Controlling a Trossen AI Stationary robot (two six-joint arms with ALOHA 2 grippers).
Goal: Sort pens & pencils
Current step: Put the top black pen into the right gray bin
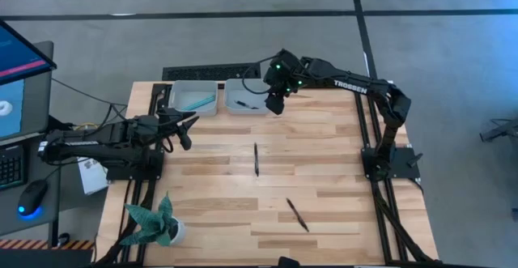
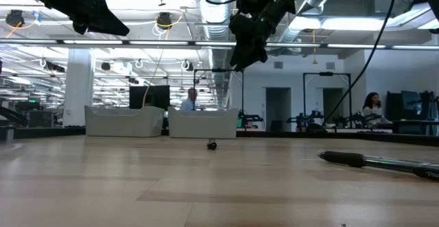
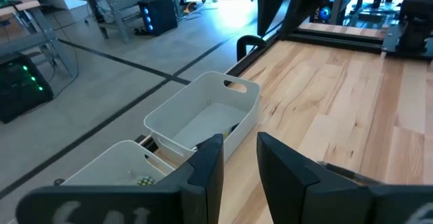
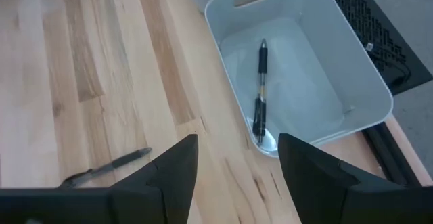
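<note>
— Two black pens lie loose on the table (image 1: 324, 179): one (image 1: 256, 159) near the middle, another (image 1: 297, 214) nearer the front edge. A third black pen (image 4: 260, 92) is inside the right bin (image 4: 369, 92).
— And the teal ones?
— Teal sticks (image 1: 197, 102) show in the left bin (image 1: 171, 98); I can't count them.
— Grippers?
— The right gripper (image 1: 274, 103) hangs just over the right bin's edge, fingers spread, holding nothing. The left gripper (image 1: 184, 130) waits by the left bin, fingers parted, also holding nothing
</note>
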